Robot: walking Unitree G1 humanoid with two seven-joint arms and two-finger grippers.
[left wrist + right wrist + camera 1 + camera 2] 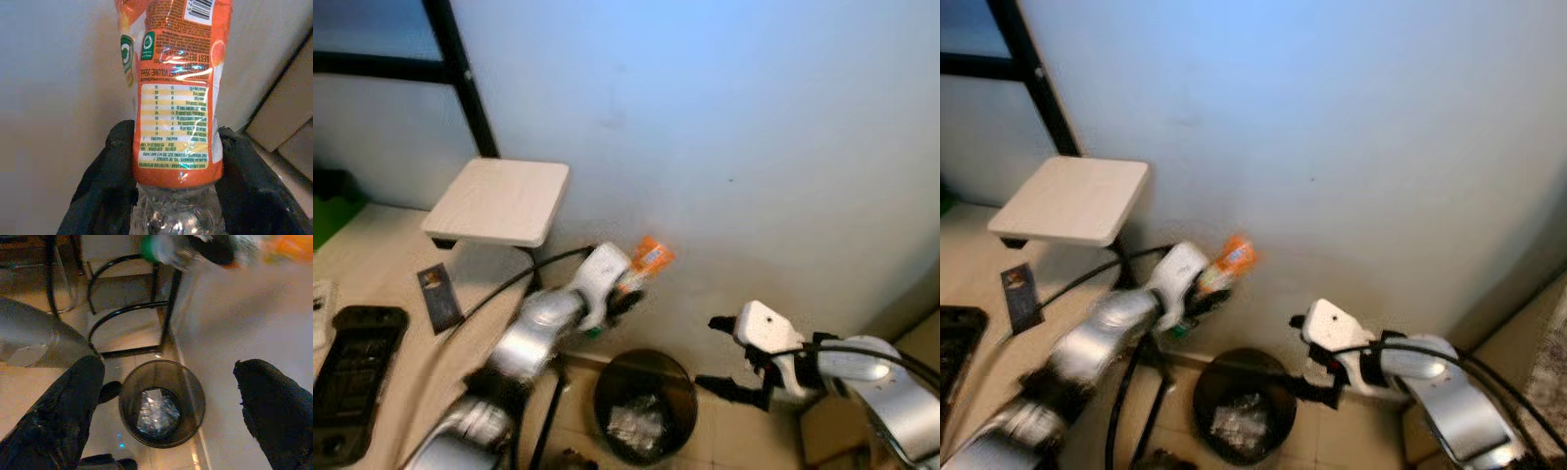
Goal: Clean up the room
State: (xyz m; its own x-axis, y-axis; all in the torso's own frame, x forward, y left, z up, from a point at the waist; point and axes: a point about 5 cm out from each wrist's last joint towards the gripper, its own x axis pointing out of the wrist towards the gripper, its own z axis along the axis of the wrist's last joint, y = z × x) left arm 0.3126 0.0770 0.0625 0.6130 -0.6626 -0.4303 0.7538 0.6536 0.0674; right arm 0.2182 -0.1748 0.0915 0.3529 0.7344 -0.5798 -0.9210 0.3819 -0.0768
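A robot's left gripper [625, 284] clamps both black fingers [110, 181] around a clear plastic bottle with an orange label [177, 98], holding it up against a pale wall, above and a little to the left of a black mesh wastebasket [644, 404] on the tiled floor. Crumpled clear plastic [155, 413] lies in the bin's bottom. The right gripper [732, 354] hangs beside the basket with its fingers spread wide and nothing between them. To the left, a pale square raised shelf sits on a beige desk [382, 284].
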